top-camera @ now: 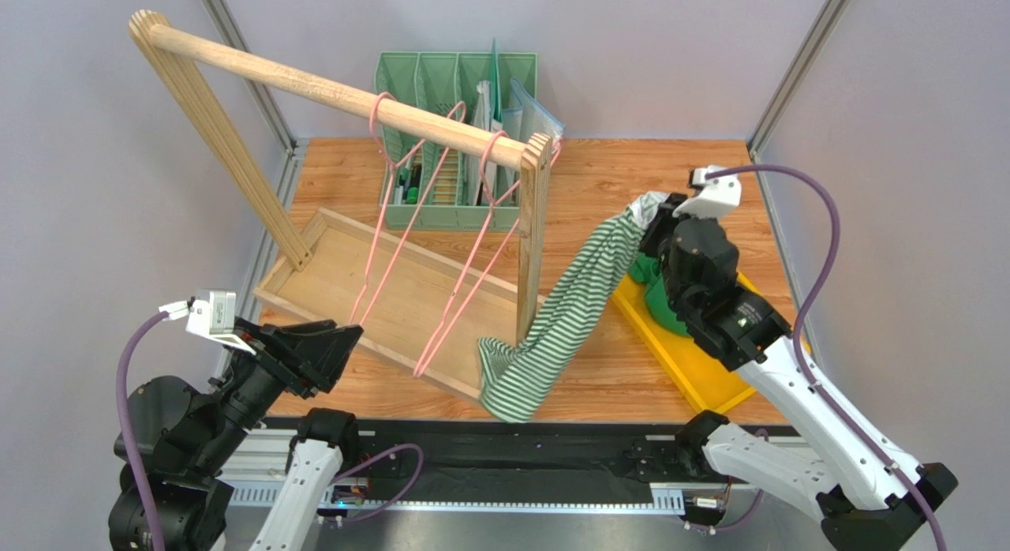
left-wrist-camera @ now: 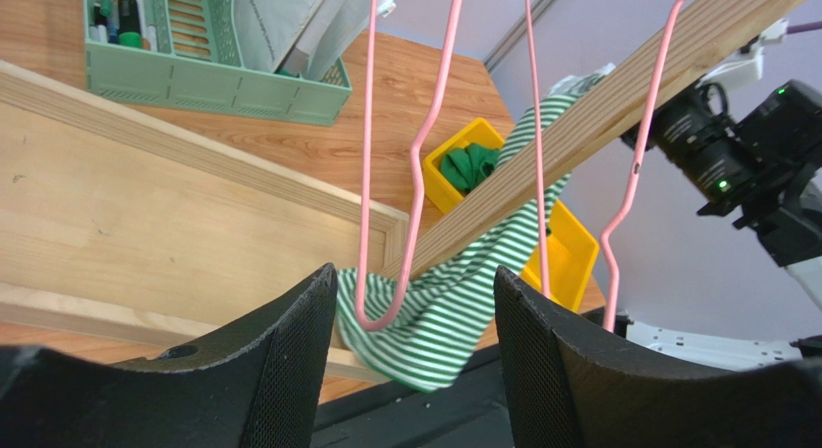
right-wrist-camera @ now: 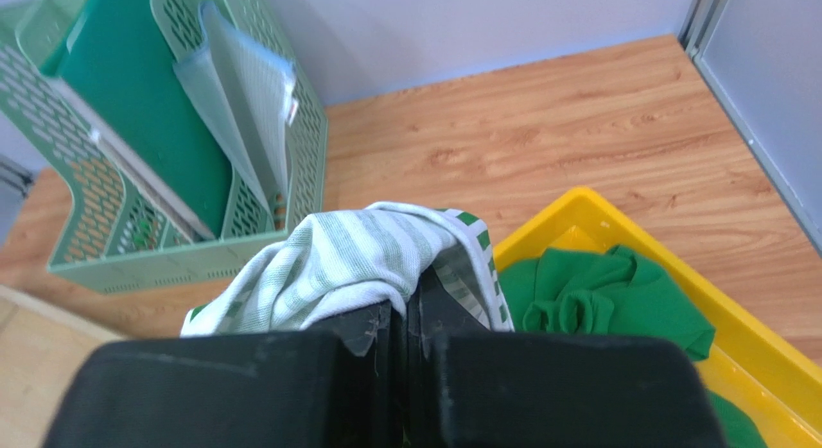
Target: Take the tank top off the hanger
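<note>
The green-and-white striped tank top (top-camera: 569, 314) stretches from my right gripper (top-camera: 650, 211) down to the table's front edge. It is off the hangers. My right gripper (right-wrist-camera: 410, 304) is shut on the tank top (right-wrist-camera: 347, 255), holding its upper end above the yellow bin. Two pink hangers (top-camera: 409, 237) hang bare from the wooden rail (top-camera: 344, 95). My left gripper (top-camera: 338, 344) is open and empty at the front left. In the left wrist view the hanger's bottom loop (left-wrist-camera: 381, 313) and the tank top (left-wrist-camera: 453, 313) lie beyond my open left gripper (left-wrist-camera: 415, 304).
A wooden rack with a tray base (top-camera: 391, 297) stands mid-left. A green file organizer (top-camera: 456, 137) sits at the back. A yellow bin (top-camera: 700, 362) holding a green cloth (right-wrist-camera: 608, 294) lies under my right arm.
</note>
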Action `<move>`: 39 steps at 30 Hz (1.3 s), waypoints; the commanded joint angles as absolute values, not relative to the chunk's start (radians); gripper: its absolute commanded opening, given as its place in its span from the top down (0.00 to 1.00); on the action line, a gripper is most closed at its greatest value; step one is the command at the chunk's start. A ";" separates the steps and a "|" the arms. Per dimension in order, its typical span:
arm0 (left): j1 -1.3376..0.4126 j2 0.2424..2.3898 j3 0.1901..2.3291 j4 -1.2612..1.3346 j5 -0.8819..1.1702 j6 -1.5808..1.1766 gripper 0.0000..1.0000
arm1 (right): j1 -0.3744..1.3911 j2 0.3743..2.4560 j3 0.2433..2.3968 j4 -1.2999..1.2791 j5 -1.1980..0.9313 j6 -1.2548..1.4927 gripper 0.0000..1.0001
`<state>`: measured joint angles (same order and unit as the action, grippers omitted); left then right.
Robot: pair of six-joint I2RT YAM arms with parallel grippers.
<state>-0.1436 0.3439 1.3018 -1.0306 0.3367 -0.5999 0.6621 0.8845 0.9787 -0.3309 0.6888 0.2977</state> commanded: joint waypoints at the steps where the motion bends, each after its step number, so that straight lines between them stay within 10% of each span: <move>1: -0.143 0.342 1.331 -1.043 0.316 -0.568 0.34 | 0.566 0.920 1.141 -0.316 0.591 0.272 1.00; 19: -0.144 0.373 1.344 -1.054 0.319 -0.548 0.33 | 0.239 1.052 1.566 -0.388 0.555 0.181 1.00; 39: -0.143 0.367 1.322 -1.046 0.331 -0.568 0.33 | 0.078 0.920 1.421 -0.471 0.687 0.175 1.00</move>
